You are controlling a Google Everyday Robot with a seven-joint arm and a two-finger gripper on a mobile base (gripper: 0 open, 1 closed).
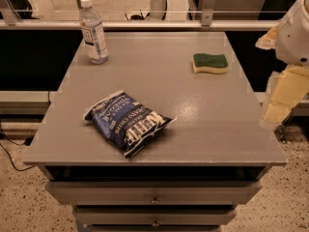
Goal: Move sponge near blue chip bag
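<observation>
Grey bench (203, 129), flat top, drawers (154, 193) below. At far right part of it, sponge (210, 63) lying flat, dark green side up. At near left-centre, blue chip bag (126, 123) lying askew with white lettering up, well apart from sponge. At far left corner, water bottle (93, 32) upright. Beyond right edge of bench, gripper (282, 98), pale and blurred, perhaps a little above top level; fully open.
</observation>
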